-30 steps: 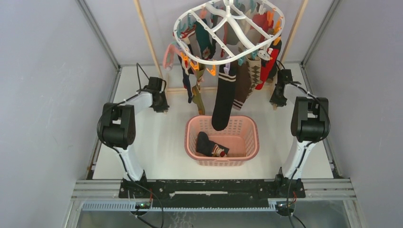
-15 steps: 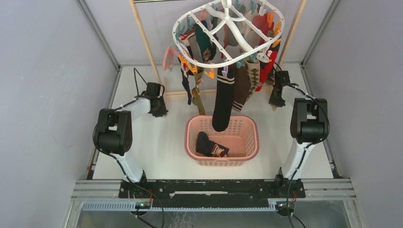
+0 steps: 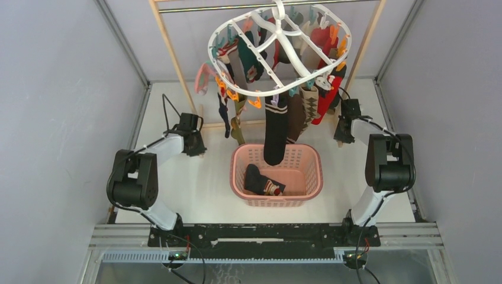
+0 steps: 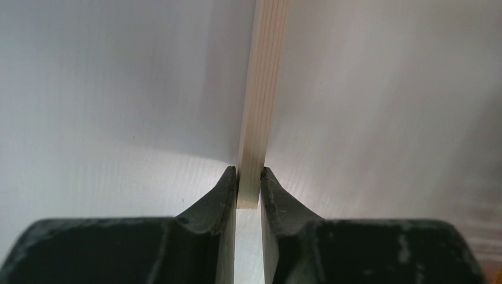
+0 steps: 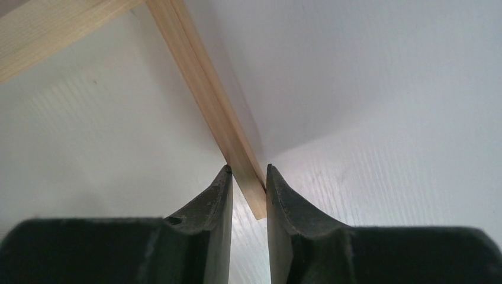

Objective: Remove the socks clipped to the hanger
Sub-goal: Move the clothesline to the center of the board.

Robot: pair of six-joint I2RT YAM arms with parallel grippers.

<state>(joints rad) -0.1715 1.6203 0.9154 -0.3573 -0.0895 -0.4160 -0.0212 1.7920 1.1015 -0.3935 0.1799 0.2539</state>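
Observation:
The white oval hanger hangs from a rail at the back, with many socks clipped to it. Among them are a long black striped sock, an argyle sock, a red sock and a pink sock. My left gripper is shut on the wooden rack's left leg; in its wrist view the fingers pinch the strip's end. My right gripper is shut on the right wooden leg, which its wrist view shows between the fingers.
A pink lattice basket stands on the table in the middle, under the black sock, with dark socks in it. The wooden posts and metal rail stand at the back. Grey walls close in both sides.
Both grippers have moved towards the near side with the wooden legs in them. The rack and hanger have shifted with them, a little left, and the top rail has come into view.

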